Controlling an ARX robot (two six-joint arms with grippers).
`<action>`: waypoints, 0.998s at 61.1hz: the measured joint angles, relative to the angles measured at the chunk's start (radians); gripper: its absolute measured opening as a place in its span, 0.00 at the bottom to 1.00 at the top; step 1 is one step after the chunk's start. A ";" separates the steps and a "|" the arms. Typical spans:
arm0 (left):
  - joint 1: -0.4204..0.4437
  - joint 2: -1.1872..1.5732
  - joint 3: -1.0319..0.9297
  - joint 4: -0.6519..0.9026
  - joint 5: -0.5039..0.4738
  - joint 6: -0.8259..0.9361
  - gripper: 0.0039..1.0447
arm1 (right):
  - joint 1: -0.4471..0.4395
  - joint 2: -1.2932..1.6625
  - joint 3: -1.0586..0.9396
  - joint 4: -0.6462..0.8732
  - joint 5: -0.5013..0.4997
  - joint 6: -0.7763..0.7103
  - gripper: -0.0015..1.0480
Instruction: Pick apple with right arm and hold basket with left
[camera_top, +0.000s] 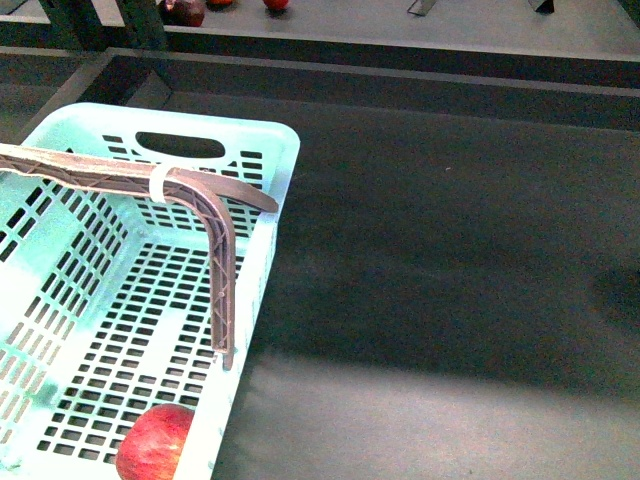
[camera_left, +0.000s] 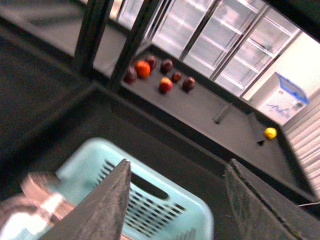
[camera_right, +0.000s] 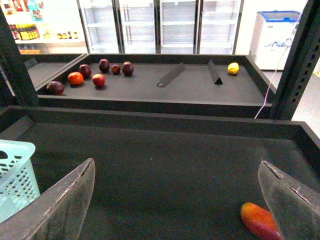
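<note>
Apple (camera_top: 155, 443) in basket (camera_top: 260, 140); both arms' jaws spread, empty.

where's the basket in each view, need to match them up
Front view: the basket fills the left side, handles up, an apple inside at the bottom edge.
Left wrist view: one corner of it shows along the bottom, between the left tool's fingers.
Right wrist view: only a sliver at the left edge.
Shared landmark: the far shelf with scattered fruit.
</note>
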 joint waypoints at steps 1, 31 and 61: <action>0.003 -0.013 -0.009 0.014 0.001 0.052 0.50 | 0.000 0.000 0.000 0.000 0.000 0.000 0.91; 0.085 -0.294 -0.192 -0.077 0.079 0.403 0.03 | 0.000 0.000 0.000 0.000 0.000 0.000 0.91; 0.085 -0.546 -0.262 -0.240 0.080 0.409 0.03 | 0.000 0.000 0.000 0.000 0.000 0.000 0.91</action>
